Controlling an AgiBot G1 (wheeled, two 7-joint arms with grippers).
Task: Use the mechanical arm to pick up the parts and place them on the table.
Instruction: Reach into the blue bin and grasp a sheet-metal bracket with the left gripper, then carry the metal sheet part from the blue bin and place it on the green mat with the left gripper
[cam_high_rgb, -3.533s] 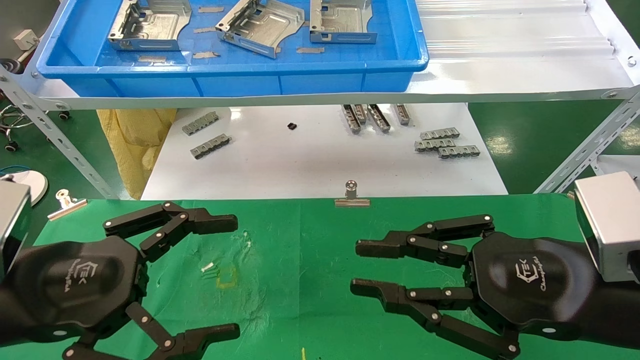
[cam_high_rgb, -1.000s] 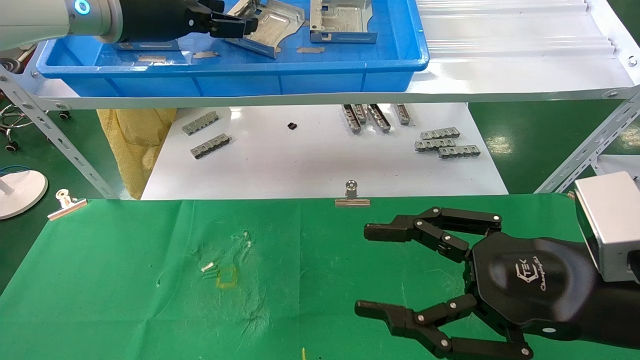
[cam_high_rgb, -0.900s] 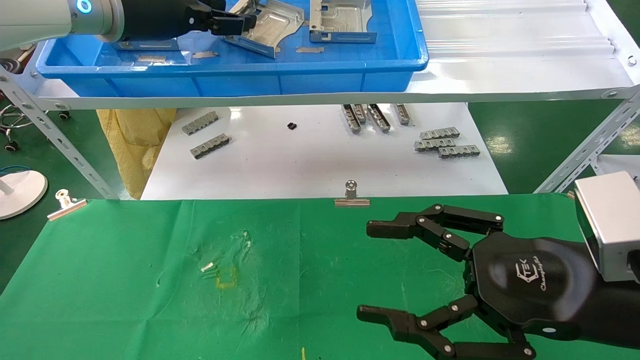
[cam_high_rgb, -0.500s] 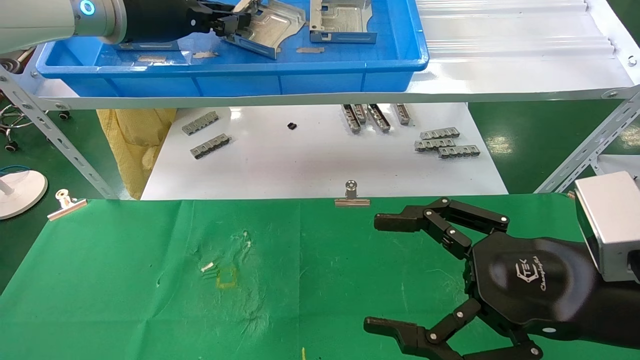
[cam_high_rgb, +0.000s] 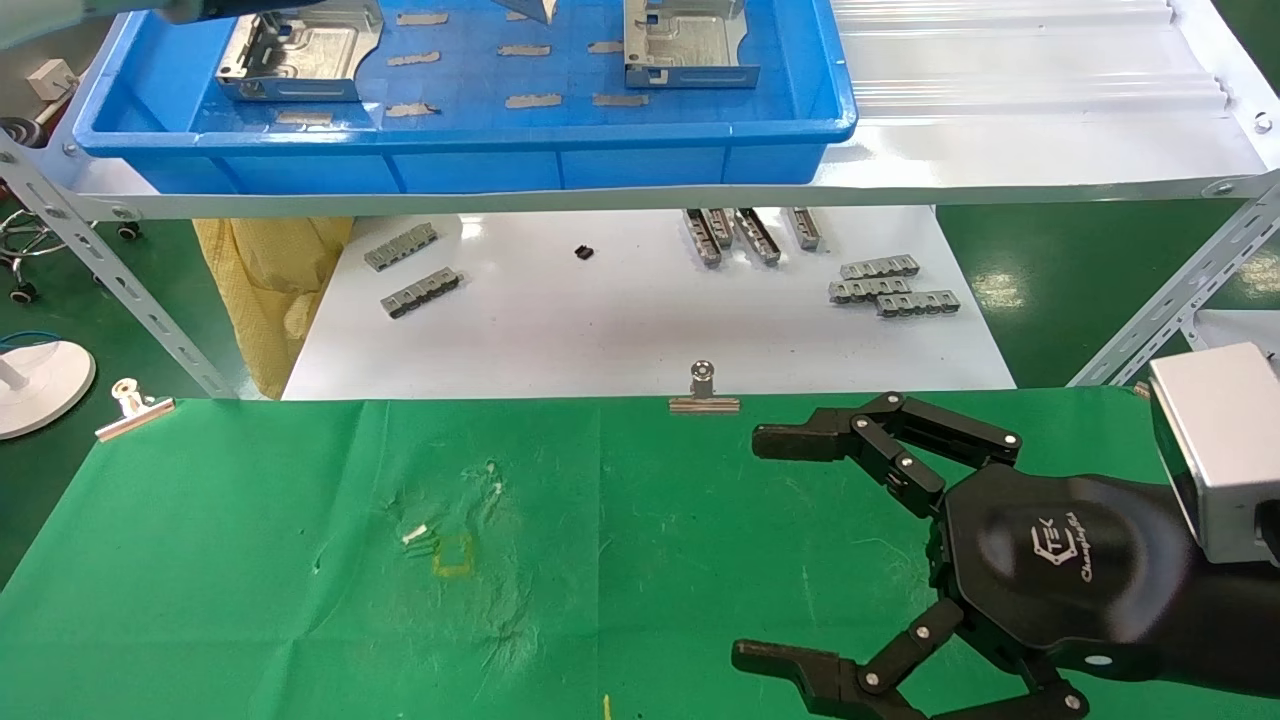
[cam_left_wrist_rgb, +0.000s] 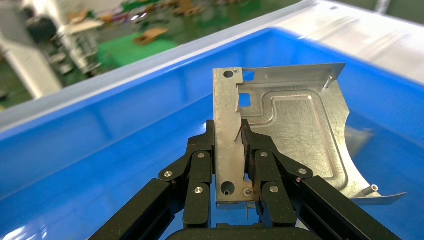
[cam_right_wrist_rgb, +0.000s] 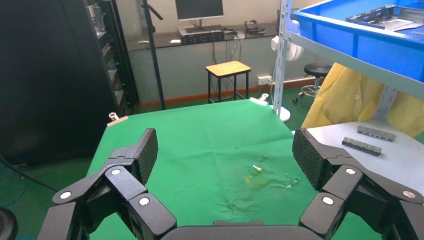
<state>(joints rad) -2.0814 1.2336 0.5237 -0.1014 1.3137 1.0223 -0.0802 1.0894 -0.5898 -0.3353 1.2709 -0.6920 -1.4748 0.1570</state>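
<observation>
In the head view the right gripper (cam_high_rgb: 800, 550) hovers spread wide over the green worktop (cam_high_rgb: 300, 600) at lower right, while two parts (cam_high_rgb: 295, 50) lie in the blue bin (cam_high_rgb: 450, 160) at the top. In the left wrist view the left gripper (cam_left_wrist_rgb: 231, 150) clamps one part (cam_left_wrist_rgb: 290, 135) by its folded edge, lifted above the bin floor. In the right wrist view the right gripper's fingers (cam_right_wrist_rgb: 135, 155) stand far apart over the cloth.
</observation>
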